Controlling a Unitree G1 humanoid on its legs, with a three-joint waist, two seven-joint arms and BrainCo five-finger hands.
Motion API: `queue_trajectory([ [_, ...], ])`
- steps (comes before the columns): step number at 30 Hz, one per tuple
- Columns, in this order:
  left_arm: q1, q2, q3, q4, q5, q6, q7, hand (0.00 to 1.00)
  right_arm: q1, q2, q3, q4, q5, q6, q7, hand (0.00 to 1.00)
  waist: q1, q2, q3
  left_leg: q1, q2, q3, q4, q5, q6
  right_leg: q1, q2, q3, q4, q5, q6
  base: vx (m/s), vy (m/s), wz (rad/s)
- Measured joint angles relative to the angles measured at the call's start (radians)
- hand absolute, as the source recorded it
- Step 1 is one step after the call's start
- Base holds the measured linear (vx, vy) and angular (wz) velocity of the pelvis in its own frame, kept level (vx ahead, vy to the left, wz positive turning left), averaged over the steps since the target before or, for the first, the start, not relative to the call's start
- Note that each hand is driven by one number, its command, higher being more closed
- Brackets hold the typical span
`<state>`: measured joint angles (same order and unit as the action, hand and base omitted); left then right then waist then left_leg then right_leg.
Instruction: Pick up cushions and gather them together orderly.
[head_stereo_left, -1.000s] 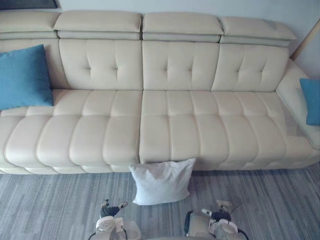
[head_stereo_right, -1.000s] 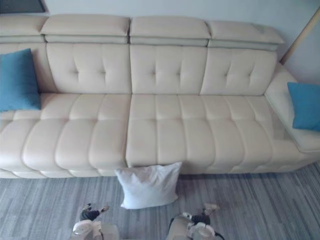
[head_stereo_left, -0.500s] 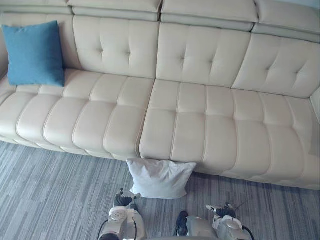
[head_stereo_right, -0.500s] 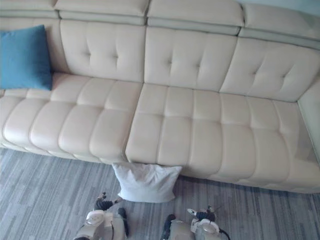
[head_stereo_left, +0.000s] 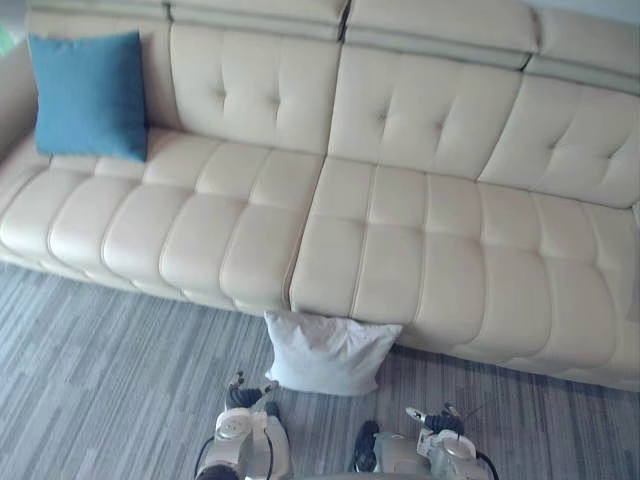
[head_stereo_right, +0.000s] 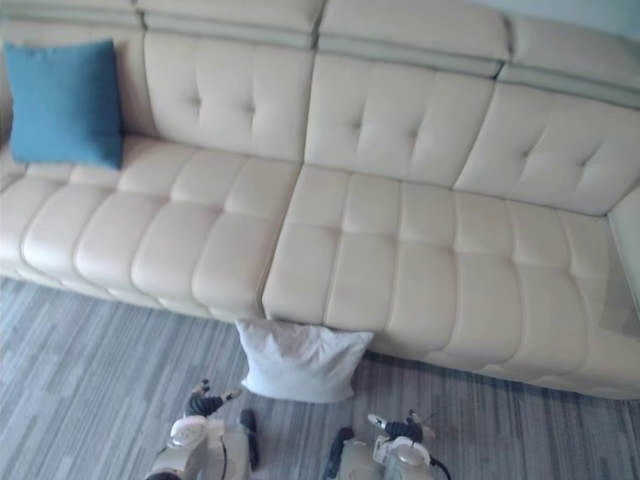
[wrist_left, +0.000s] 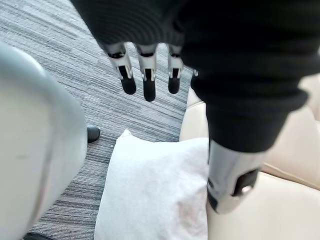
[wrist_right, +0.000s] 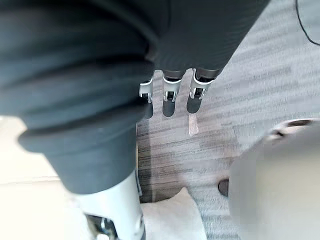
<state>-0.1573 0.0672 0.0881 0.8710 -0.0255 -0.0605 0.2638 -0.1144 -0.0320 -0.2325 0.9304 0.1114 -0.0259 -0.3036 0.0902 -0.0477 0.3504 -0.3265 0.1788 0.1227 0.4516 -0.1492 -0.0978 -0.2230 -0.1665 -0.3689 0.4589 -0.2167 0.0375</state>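
On the floor against the sofa's (head_stereo_left: 400, 230) near edge, your white cushion (head_stereo_left: 330, 352) lies untouched; the blue cushion (head_stereo_left: 90, 95) sits far left on the seat. Left hand (wrist_left: 148, 75) and right hand (wrist_right: 172, 95) hover nearby, fingers straight, seemingly empty. Nothing gathered yet.

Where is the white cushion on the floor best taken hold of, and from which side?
Probably by its side edges, left hand and right hand one each, from the floor side: the white cushion leans on the sofa front, so only its near face and sides are free.
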Motion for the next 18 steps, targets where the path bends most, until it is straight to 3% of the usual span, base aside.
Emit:
queue_trajectory([
  [5, -0.154, 0.075, 0.013, -0.059, -0.039, -0.011, 0.044, 0.00, -0.135, -0.059, 0.000, -0.052, 0.042, -0.006, -0.031, 0.00, 0.007, -0.003, 0.075, -0.209, 0.004, -0.030, 0.151, -0.034, 0.020, -0.198, -0.035, 0.006, 0.162, -0.052, -0.014, -0.21, 0.027, 0.05],
  [12, -0.429, 0.170, 0.090, -0.105, -0.136, -0.021, 0.087, 0.00, -0.404, -0.093, -0.017, -0.100, 0.088, -0.007, -0.092, 0.00, -0.002, -0.013, 0.204, -0.525, 0.021, -0.049, 0.259, -0.013, 0.039, -0.518, -0.048, 0.026, 0.274, -0.038, -0.046, -0.11, 0.023, -0.11],
  [18, -0.637, 0.197, 0.057, -0.115, -0.154, -0.022, 0.105, 0.00, -0.637, -0.126, -0.030, -0.153, 0.108, -0.010, -0.131, 0.00, -0.026, -0.013, 0.223, -0.762, 0.018, -0.049, 0.358, -0.005, 0.043, -0.766, -0.076, 0.051, 0.395, -0.034, -0.052, 0.01, 0.032, -0.03],
])
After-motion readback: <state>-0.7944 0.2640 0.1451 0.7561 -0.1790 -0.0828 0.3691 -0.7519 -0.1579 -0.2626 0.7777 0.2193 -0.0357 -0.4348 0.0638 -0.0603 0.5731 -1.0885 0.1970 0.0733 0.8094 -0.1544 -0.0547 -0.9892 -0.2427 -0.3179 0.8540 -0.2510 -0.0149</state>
